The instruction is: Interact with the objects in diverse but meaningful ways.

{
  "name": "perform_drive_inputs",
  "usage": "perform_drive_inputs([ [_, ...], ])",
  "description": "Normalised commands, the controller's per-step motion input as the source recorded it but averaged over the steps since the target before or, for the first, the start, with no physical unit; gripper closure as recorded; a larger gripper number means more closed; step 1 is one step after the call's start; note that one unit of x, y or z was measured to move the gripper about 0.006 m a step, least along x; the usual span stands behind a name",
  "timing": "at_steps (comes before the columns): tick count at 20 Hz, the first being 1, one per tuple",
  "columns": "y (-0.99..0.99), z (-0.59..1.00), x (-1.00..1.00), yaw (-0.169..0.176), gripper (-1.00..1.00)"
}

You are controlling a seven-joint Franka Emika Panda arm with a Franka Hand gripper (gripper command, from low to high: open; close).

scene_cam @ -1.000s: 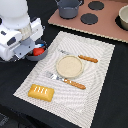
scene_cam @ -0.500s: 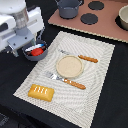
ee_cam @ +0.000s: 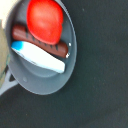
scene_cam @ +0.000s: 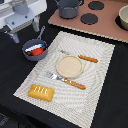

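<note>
Dark surface (scene_cam: pixel 15 107) carries the frying pan (scene_cam: pixel 33 51) at nine o'clock of the plate (scene_cam: pixel 69 66), holding tomato (ee_cam: pixel 45 20), sausage (ee_cam: pixel 35 38) and white-blue piece (ee_cam: pixel 40 56). We judge these light, hard, slick toys; the sausage suits a mid-length pinch. The hand (scene_cam: pixel 22 27) above is open.

exterior view looks down from high; wrist view hangs close above the shared frying pan (scene_cam: pixel 34 50) (ee_cam: pixel 42 55).
</note>
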Motion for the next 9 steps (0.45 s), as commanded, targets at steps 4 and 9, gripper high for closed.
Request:
perform_drive_inputs([
  [4,0.17,0.20,0.89,0.000,-1.00],
  [9,0.29,0.07,0.73,0.007,-1.00],
])
